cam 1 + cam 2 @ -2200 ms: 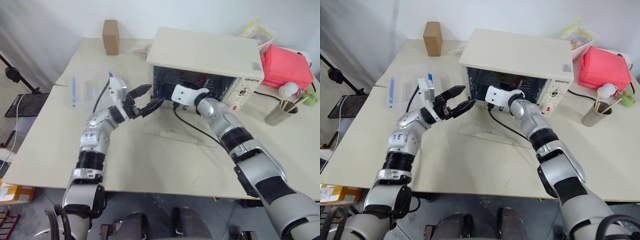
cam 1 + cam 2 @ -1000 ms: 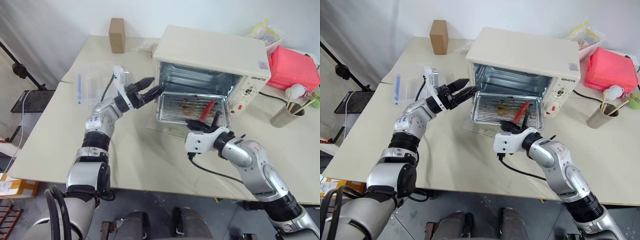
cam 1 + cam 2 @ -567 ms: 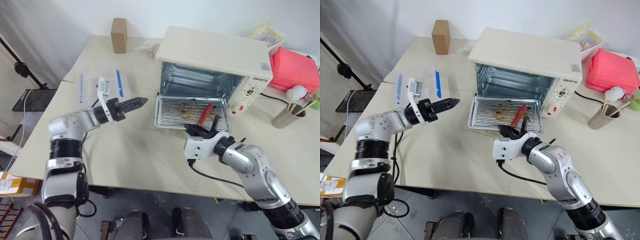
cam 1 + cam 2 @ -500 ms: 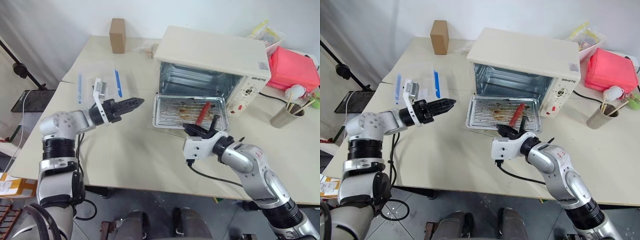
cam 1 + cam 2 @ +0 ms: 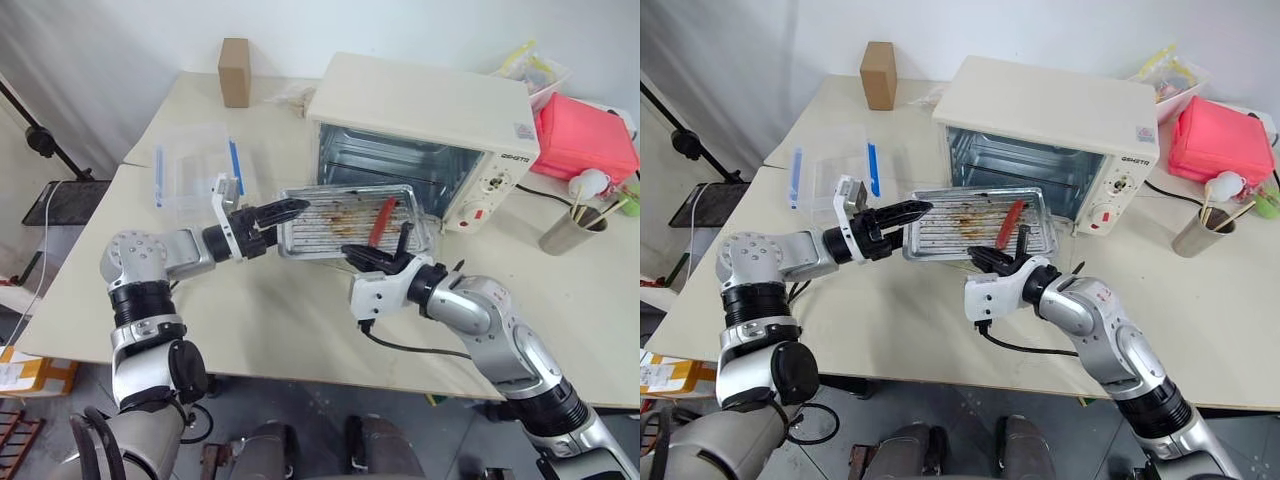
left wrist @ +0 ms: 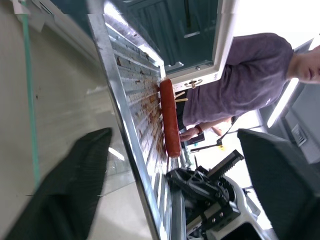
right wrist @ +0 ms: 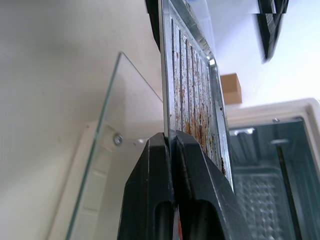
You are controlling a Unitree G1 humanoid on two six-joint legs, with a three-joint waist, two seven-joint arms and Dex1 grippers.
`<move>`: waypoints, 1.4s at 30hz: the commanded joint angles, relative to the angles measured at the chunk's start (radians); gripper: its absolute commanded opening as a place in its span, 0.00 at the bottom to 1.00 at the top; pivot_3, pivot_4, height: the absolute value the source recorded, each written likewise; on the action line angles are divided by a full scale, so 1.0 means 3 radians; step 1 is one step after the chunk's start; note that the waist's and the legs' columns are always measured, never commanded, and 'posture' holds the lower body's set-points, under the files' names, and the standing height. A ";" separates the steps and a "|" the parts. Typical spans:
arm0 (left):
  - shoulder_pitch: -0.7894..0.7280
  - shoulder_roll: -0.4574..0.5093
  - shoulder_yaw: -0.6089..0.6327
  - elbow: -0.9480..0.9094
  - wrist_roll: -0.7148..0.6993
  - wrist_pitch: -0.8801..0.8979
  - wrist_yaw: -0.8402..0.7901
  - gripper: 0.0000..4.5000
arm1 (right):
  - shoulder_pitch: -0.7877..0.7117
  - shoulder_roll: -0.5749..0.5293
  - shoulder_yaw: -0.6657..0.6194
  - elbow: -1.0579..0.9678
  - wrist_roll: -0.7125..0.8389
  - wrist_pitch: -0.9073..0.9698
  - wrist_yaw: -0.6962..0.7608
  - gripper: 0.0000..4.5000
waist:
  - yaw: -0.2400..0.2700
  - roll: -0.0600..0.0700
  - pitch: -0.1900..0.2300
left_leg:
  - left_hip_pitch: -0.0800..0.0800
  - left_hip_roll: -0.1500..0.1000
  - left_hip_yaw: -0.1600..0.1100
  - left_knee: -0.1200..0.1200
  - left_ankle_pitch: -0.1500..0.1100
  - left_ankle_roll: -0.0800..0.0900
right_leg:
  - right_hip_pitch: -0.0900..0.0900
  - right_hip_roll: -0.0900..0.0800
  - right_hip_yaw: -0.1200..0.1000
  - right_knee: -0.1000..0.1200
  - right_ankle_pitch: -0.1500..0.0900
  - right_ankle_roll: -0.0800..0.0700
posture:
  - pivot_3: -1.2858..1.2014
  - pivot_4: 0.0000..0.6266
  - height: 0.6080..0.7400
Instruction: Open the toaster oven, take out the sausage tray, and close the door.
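We held the sausage tray point(image 5: 345, 218) level before the toaster oven point(image 5: 425, 130), its long side running left to right, our right gripper point(image 5: 375, 258) clamped on its near rim, our left gripper point(image 5: 285, 212) parted around its left end, above the lowered glass door point(image 7: 107, 145).

surface: beige table point(image 5: 250, 320) | on it: toaster oven point(image 5: 425, 120), cardboard box point(image 5: 234, 71), pink box point(image 5: 580, 135), clear container point(image 5: 195, 165)

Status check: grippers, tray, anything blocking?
Right gripper shut on sausage tray rim. Left gripper open astride its left edge. Toaster oven door down under tray.
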 commanded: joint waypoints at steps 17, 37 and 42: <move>-0.0056 -0.0097 0.0410 0.0529 -0.0905 0.0265 0.1088 0.00 | -0.0035 0.0074 -0.0165 -0.0039 0.0343 -0.0038 0.0095 0.17 | 0.0002 0.0000 0.0000 | 0.0004 0.0000 0.0000 0.0001 -0.0002 -0.0004 | 0.0001 -0.0001 0.0003 0.0004 0.0000 0.0000 | 0.52 0.24 1.00; 0.0994 0.0762 0.0599 0.0019 -0.2144 0.0235 0.1392 0.00 | 0.1319 -0.0244 -0.2168 0.0275 0.3021 -0.0110 0.0423 0.32 | -0.0004 -0.0003 0.0001 | 0.0015 0.0003 0.0002 -0.0003 -0.0004 -0.0007 | 0.0006 0.0000 0.0015 0.0004 0.0000 -0.0001 | 0.52 0.24 1.00; 0.1494 0.0725 0.0761 -0.0428 -0.2695 -0.0053 0.1641 0.00 | 0.1371 -0.0388 -0.2330 0.0785 0.3273 -0.0081 0.0766 0.01 | 0.0003 -0.0003 0.0001 | 0.0018 0.0001 0.0003 -0.0003 -0.0008 -0.0007 | 0.0009 -0.0003 0.0023 -0.0002 -0.0001 -0.0001 | 0.52 0.24 1.00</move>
